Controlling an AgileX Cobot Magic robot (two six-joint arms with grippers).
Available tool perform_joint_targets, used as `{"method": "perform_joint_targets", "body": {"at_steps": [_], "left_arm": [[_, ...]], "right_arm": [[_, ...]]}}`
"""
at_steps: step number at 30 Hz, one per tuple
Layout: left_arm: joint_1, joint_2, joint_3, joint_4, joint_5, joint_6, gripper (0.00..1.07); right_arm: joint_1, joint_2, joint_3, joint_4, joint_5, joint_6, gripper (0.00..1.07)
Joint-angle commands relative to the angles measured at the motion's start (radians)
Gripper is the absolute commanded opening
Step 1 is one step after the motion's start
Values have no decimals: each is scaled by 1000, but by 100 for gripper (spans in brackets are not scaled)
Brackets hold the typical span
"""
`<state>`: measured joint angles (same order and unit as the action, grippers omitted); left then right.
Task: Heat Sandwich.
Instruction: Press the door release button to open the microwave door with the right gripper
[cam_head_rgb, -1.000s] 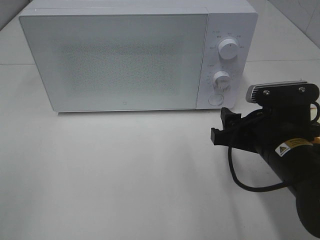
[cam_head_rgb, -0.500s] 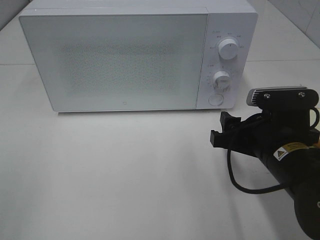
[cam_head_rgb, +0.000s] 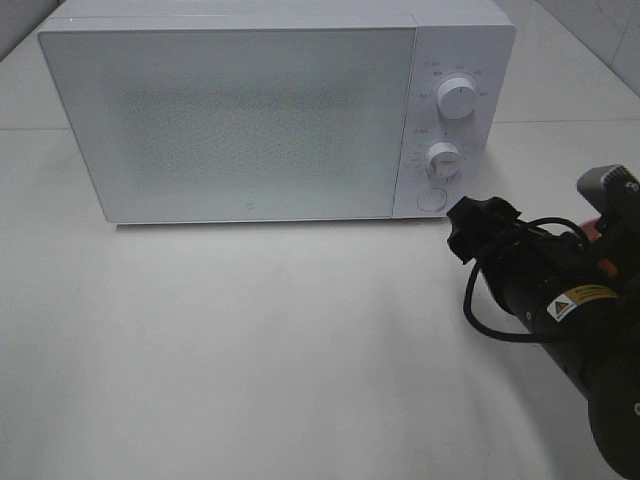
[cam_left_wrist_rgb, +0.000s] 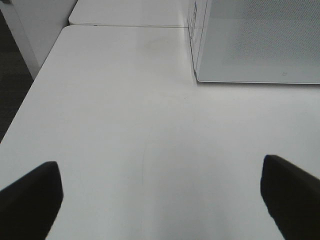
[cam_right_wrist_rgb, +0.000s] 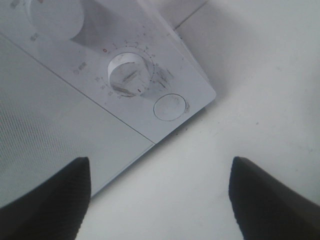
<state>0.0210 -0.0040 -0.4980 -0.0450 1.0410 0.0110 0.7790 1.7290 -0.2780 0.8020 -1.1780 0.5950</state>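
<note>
Your right pincer (cam_head_rgb: 472, 228) stands with its two fingers (cam_right_wrist_rgb: 47, 200) well apart and with nothing between them. It hangs low over the white surface (cam_head_rgb: 250, 350), just beside the front right corner of the white microwave (cam_head_rgb: 230, 110). In the right wrist view you look between the fingers at the control panel: the lower knob (cam_right_wrist_rgb: 129, 74) and, under it, the round button (cam_right_wrist_rgb: 170, 107) are both near to the pincer, but it does not touch them. In the high view you see also the upper knob (cam_head_rgb: 456, 98) above these two, and a black cable (cam_head_rgb: 480, 322) that makes a loop under the right arm. The door (cam_head_rgb: 240, 120) of the microwave is closed, and its frosted front does not let you see inside. Your left pincer (cam_left_wrist_rgb: 159, 165) is also wide apart and holds nothing; it is over the bare surface at the left side of the microwave, well apart from it, and the high view does not show it. Where the sandwich is I cannot tell you, because no view shows it.
</note>
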Motion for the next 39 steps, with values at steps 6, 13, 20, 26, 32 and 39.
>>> {"method": "perform_joint_targets", "body": {"at_steps": [6, 13, 20, 26, 32, 39], "left_arm": [[3, -29, 2, -3, -6, 2, 101], [3, -29, 2, -3, -6, 2, 101], [3, -29, 2, -3, -6, 2, 101], [3, -29, 2, -3, -6, 2, 101], [3, -29, 2, -3, -6, 2, 101], [3, -29, 2, -3, -6, 2, 101]], "right_arm": [[3, -4, -1, -4, -10, 528, 75], [3, -4, -1, -4, -6, 756, 60], [3, -4, -1, -4, 22, 855, 19], [3, -4, -1, -7, 43, 841, 1], [3, -3, -2, -7, 48, 841, 0], [-26, -2, -16, -32, 98, 839, 0]]}}
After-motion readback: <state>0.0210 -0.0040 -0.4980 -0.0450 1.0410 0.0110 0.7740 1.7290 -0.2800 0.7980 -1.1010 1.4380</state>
